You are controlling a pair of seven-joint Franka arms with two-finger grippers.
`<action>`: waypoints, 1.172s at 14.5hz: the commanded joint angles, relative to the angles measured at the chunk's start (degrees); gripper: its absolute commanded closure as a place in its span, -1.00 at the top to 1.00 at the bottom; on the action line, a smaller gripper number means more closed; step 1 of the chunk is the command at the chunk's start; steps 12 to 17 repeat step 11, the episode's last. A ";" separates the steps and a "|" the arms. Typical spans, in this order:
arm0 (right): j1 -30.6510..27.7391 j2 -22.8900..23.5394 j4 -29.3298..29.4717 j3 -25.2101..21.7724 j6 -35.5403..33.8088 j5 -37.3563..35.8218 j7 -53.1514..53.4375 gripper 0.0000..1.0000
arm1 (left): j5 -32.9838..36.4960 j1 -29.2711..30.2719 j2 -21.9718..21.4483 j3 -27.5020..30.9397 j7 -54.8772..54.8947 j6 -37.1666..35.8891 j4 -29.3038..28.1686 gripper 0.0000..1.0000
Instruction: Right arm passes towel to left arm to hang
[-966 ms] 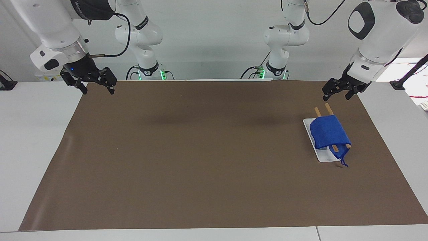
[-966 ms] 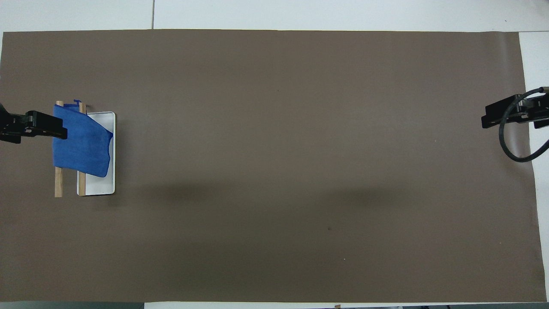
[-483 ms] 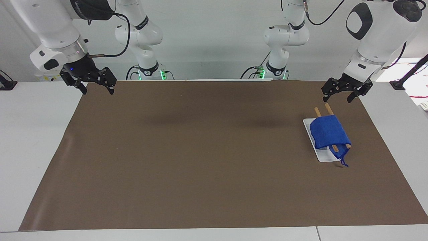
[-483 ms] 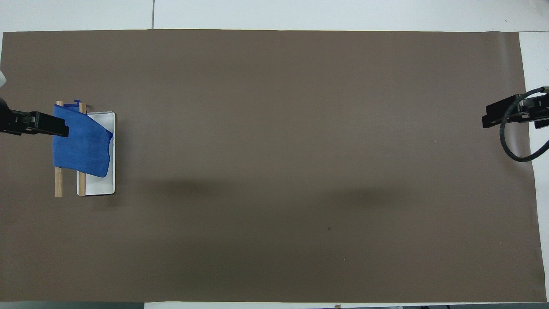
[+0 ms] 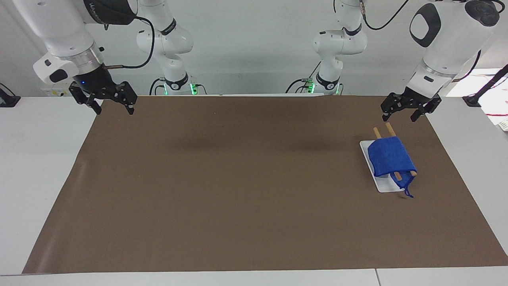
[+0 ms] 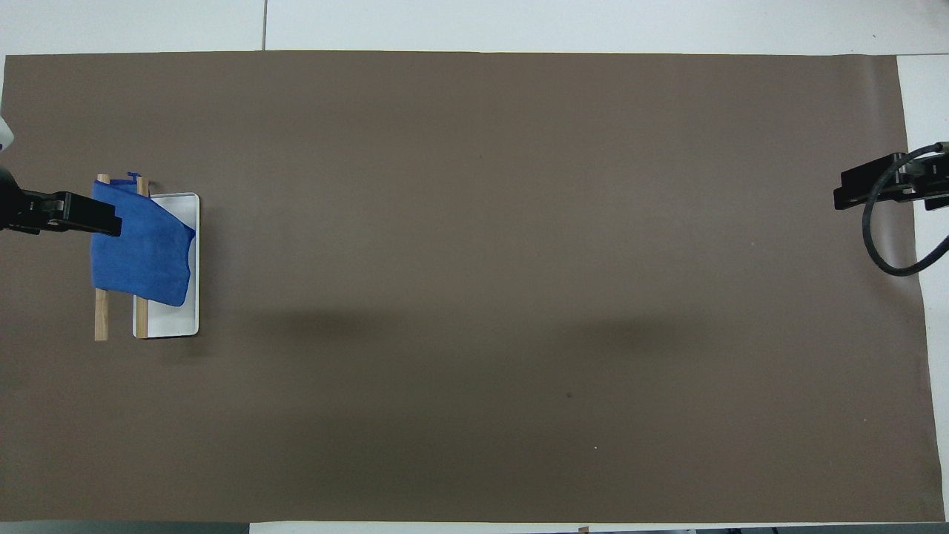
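Meanwhile, our right hand has stayed almost still over the right arm's corner of the brown mat, jaws wide and holding nothing. The blue towel has not moved: it is draped over the two wooden rails on the white tray toward the left arm's end of the surface. Our left hand, jaws wide and empty, has hardly moved, so we judge the hanging done and both arms at rest.

Plain white surface mostly covered by a big brown mat, pale wall up at 12 o'clock, lighting soft and even with faint shadows.
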 commanded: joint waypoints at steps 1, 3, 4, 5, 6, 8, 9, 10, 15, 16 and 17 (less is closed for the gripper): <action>-0.05 -1.15 -1.25 0.44 0.47 -1.91 -0.42 1.00 | 0.87 -0.75 -0.60 0.37 -1.41 -0.18 -0.82 1.00; 0.04 -1.15 -1.33 0.53 0.64 -1.38 -0.16 1.00 | 0.87 -0.75 -0.61 0.37 -1.24 -0.18 -0.74 1.00; 0.04 -1.24 -1.42 0.62 0.47 -1.03 -0.07 1.00 | 0.87 -0.67 -0.52 0.37 -1.23 0.34 -0.74 1.00; 0.04 -1.33 -1.60 0.62 0.55 -0.86 0.02 1.00 | 0.87 -0.40 -0.52 0.45 -1.23 0.17 -0.74 1.00; 0.04 -1.33 -1.60 0.62 0.73 -0.85 0.02 1.00 | 0.87 -0.14 -0.52 0.46 -1.23 0.00 -0.74 1.00; -0.05 -1.33 -1.68 0.62 0.64 -0.85 0.02 1.00 | 0.87 0.04 -0.52 0.54 -1.23 0.08 -0.74 1.00; -0.05 -1.33 -1.69 0.62 0.56 -0.85 0.02 1.00 | 0.87 0.04 -0.52 0.54 -1.23 -0.01 -0.65 1.00; -0.05 -1.42 -1.86 0.62 0.38 -0.77 -0.07 1.00 | 0.87 0.04 -0.52 0.54 -1.23 -0.01 -0.73 1.00; -0.05 -1.50 -1.95 0.62 0.38 -0.85 0.02 1.00 | 0.87 -0.05 -0.52 0.54 -1.23 -0.01 -0.74 1.00; -0.05 -1.50 -1.95 0.62 0.38 -0.85 0.02 1.00 | 0.87 -0.05 -0.52 0.54 -1.23 -0.01 -0.74 1.00; -0.05 -1.50 -1.95 0.62 0.38 -0.85 0.02 1.00 | 0.87 -0.05 -0.52 0.54 -1.23 -0.01 -0.74 1.00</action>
